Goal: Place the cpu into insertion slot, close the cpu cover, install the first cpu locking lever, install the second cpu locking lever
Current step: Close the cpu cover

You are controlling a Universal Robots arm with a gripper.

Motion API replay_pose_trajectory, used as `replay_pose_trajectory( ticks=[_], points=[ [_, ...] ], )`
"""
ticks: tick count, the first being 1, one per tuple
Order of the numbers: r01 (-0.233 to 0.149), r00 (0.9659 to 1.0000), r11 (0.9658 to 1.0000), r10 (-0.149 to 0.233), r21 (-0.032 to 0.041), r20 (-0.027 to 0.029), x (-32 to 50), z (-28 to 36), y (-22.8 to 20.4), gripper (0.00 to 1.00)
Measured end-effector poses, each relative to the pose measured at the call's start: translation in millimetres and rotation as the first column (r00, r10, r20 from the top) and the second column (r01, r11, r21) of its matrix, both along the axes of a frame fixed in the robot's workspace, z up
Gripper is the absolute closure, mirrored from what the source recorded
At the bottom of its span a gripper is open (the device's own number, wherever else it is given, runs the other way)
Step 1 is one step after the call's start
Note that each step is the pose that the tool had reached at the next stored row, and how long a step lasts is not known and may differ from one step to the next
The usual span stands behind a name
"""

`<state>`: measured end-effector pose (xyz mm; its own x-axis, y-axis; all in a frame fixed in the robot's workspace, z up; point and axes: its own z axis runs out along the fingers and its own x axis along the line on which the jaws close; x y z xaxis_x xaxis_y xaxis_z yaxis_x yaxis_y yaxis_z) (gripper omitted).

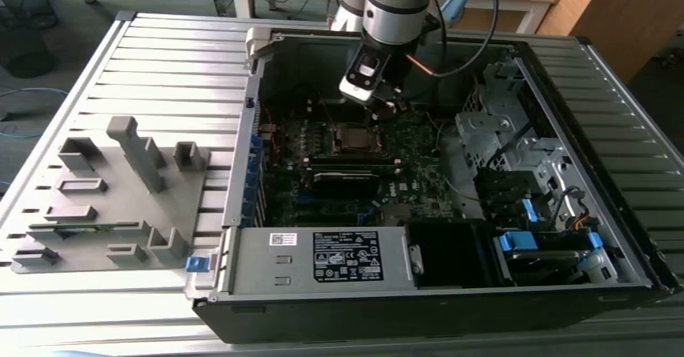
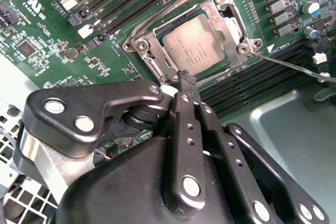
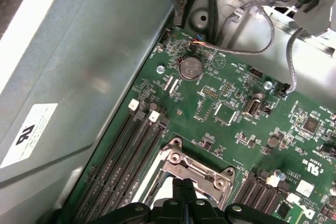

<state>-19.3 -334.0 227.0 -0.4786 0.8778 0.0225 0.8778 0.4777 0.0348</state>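
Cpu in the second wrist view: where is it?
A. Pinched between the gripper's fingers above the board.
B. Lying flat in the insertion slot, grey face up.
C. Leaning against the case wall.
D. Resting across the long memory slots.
B: the cpu lies flat inside the silver rim of the insertion slot, grey face up, while the gripper is shut with nothing between its fingers.

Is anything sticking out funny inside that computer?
Yes. A thin metal lever juts out from the corner of the cpu cover, across the dark memory slots, not tucked alongside. The cpu sits flat.
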Motion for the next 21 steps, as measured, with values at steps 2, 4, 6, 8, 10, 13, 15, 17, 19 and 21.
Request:
replay_pose_trajectory(
  ticks=[2, 4, 6, 8, 10, 13, 15, 17, 19, 21],
  points=[
    [-0.015, 0.9999, 0.9999, 0.015, 0.0000, 0.0001, 0.0, 0.0, 0.0, 0.90],
    [-0.020, 0.9998, 0.9998, 0.020, 0.0000, 0.0001, 0.0, 0.0, 0.0, 0.90],
    [-0.021, 0.9998, 0.9998, 0.021, 0.0000, 0.0000, 0.0, 0.0, 0.0, 0.90],
    [-0.021, 0.9998, 0.9998, 0.021, -0.0013, 0.0000, 0.0, 0.0, 0.5, 0.90],
    [-0.021, 0.9998, 0.9998, 0.021, -0.0015, 0.0000, 0.0, 0.0, 0.6, 0.90],
    [-0.021, 0.9998, 0.9998, 0.021, -0.0016, 0.0000, 0.0, 0.0, 0.7, 0.90],
    [-0.021, 0.9998, 0.9998, 0.021, -0.0015, 0.0000, 0.0, 0.0, 0.7, 0.90],
    [-0.021, 0.9998, 0.9998, 0.021, -0.0015, 0.0000, 0.0, 0.0, 0.7, 0.90],
    [-0.026, 0.9997, 0.9997, 0.026, -0.0015, 0.0000, 0.0, 0.0, 0.7, 0.90],
    [-0.036, 0.9993, 0.9993, 0.036, -0.0015, 0.0000, 0.0, 0.0, 0.7, 0.90]
  ],
)
